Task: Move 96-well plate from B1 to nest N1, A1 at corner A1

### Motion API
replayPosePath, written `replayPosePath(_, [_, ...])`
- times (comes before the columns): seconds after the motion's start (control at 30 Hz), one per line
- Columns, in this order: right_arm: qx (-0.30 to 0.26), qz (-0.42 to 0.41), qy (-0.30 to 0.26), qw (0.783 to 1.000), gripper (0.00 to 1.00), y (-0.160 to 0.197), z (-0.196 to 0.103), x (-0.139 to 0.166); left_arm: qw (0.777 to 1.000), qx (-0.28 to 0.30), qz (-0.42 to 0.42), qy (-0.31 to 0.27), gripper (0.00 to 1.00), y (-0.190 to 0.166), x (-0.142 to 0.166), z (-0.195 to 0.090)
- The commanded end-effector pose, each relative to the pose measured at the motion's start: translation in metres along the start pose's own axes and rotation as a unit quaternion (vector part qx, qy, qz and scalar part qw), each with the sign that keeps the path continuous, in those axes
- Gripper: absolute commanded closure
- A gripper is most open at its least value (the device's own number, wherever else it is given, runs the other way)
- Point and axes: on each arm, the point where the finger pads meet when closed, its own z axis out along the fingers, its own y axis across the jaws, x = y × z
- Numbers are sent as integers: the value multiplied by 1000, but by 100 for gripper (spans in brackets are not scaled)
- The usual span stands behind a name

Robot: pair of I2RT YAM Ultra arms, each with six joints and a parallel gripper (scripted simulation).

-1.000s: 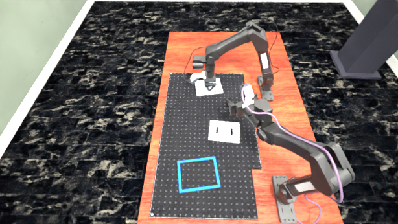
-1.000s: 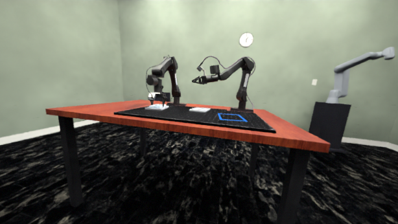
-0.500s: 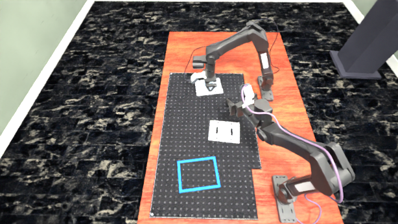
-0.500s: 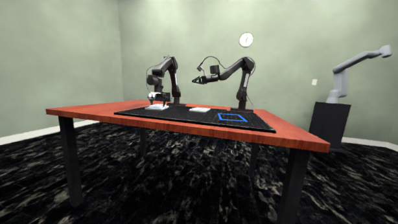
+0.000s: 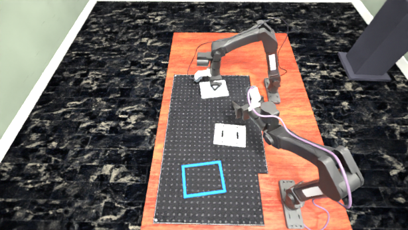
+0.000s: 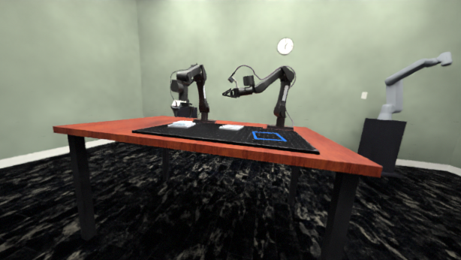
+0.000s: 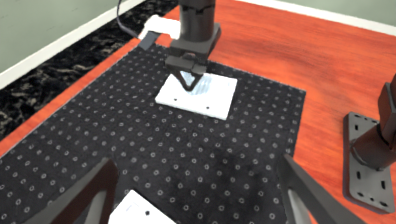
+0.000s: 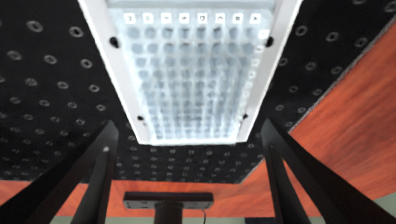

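The 96-well plate (image 7: 201,85) (image 8: 192,75), clear and pale blue with lettered edge labels, lies wells up within the white plate nest (image 5: 207,93) (image 6: 182,125) (image 7: 218,111) (image 8: 274,55), a flat rectangular base with small dark holes, on the counter's black perforated mat.

Dark grey arms (image 5: 299,146) (image 6: 269,80); pale label patches (image 5: 311,191); one lilac cable (image 5: 335,157); black tapering jaws.
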Motion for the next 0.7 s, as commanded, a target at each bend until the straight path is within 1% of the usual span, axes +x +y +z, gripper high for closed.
replayPosePath(0.0, [1, -1, -18, 1000, 0, 3, -34, -5, 1000, 0, 0, -11, 0, -2, -8, 0])
replayPosePath(0.1, [1, -1, -18, 1000, 0, 3, -65, -4, 1000, 0, 0, -11, 0, -2, -8, 0])
replayPosePath(0.2, [-2, 2, 3, 1000, 0, -1, -71, -1, 1000, 0, 0, -11, 0, -2, -8, 0])
replayPosePath(0.23, [-4, 2, 14, 1000, 0, -3, -66, 3, 1000, 0, 0, -11, 0, -2, -8, 0])
replayPosePath(0.4, [-3, 4, 4, 1000, 0, -4, -65, 1, 1000, 0, 0, -11, 0, -2, -8, 0])
replayPosePath(0.47, [-2, 10, -25, 1000, 0, -5, -69, -10, 1000, 0, 0, -11, 0, -2, -8, 0])
replayPosePath(0.57, [-3, 13, -32, 999, 0, -5, -67, -11, 1000, 0, 0, -11, 0, -2, -8, 0])
replayPosePath(0.67, [1, 20, -88, 996, 0, -6, -71, -24, 1000, 0, 0, -11, 0, -2, -8, 0])
